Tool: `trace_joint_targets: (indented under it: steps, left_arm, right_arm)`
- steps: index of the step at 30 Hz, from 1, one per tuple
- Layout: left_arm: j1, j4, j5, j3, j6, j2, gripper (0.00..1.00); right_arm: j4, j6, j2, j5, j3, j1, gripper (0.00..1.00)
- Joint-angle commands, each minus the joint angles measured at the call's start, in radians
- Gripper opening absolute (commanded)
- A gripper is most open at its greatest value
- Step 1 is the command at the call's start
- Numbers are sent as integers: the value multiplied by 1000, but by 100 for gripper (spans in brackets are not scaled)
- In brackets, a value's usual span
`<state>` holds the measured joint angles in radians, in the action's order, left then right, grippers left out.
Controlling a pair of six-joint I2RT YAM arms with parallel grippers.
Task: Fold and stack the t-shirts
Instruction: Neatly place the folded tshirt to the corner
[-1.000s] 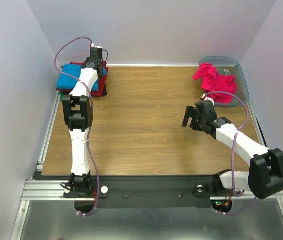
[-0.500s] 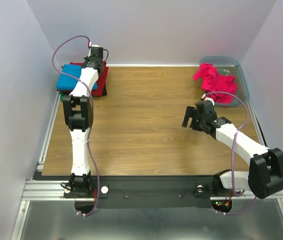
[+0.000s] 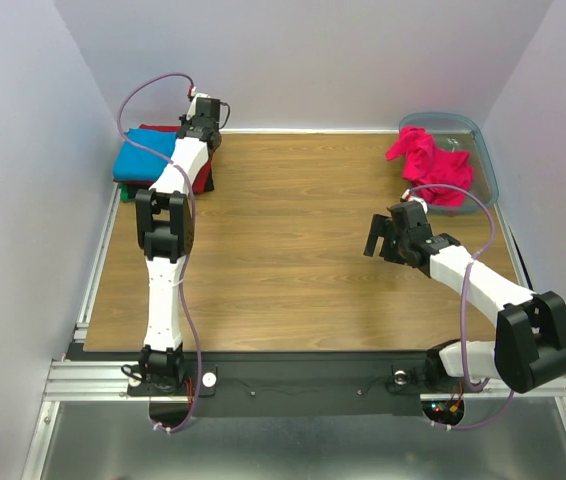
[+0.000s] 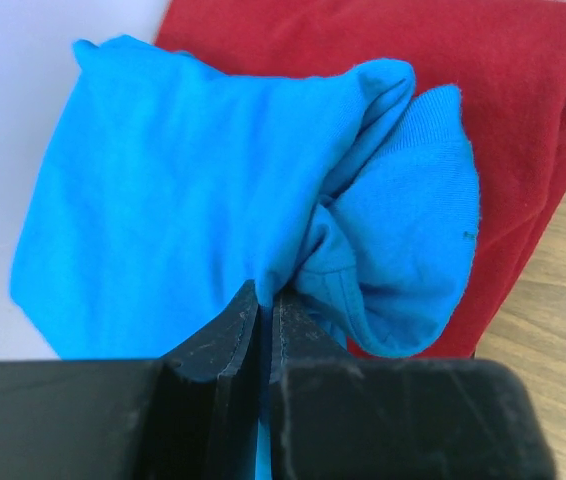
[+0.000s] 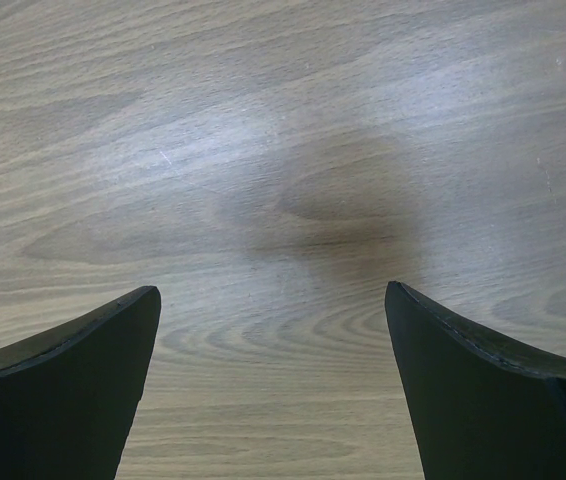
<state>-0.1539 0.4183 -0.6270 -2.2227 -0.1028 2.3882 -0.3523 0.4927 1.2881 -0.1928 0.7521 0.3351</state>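
Observation:
The bright blue t-shirt (image 3: 143, 155) lies folded on top of the stack at the table's far left. In the left wrist view the blue t-shirt (image 4: 213, 180) lies over the folded dark red one (image 4: 523, 120). My left gripper (image 3: 199, 128) sits at the stack's right edge. In its own view the left gripper (image 4: 263, 295) is shut, with a fold of the blue cloth pinched between its tips. The magenta-pink t-shirt (image 3: 428, 160) lies crumpled in the bin at the far right. My right gripper (image 3: 381, 232) is open and empty; in its own view the right gripper (image 5: 271, 290) hangs over bare wood.
The translucent blue-grey bin (image 3: 485, 160) stands at the far right corner against the wall. Dark red cloth (image 3: 201, 180) and a dark edge of lower folded shirts show under the blue one. White walls close in the table on three sides.
My left gripper has turned a little and closed on the cloth, and more of the blue shirt now shows. The right arm has not moved.

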Motion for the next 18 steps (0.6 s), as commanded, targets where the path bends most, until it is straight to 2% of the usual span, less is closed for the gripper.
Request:
trace_joint_targets:
  steps: [1, 3, 5, 8, 9, 12, 18]
  left_arm:
    - [7, 13, 1, -42, -2, -1, 10]
    - [7, 19, 41, -45, 3, -7, 27]
    - [7, 36, 67, -55, 14, -14, 34]
    - [7, 56, 90, -74, 26, -47, 38]
    - [7, 53, 102, -72, 25, -60, 48]
    - [8, 54, 131, -81, 29, -103, 60]
    - [13, 45, 231, -84, 35, -139, 74]
  right_arm:
    - [4, -14, -9, -33, 16, -1, 100]
    - [-1, -13, -7, -30, 18, -1, 100]
    - [-2, -9, -12, -30, 16, -1, 100]
    - [-5, -8, -24, -33, 16, -1, 100]
    - [-5, -6, -29, -34, 16, -2, 100]
    - [-5, -6, -30, -36, 15, -1, 100]
    - [-7, -2, -21, -46, 16, 1, 100]
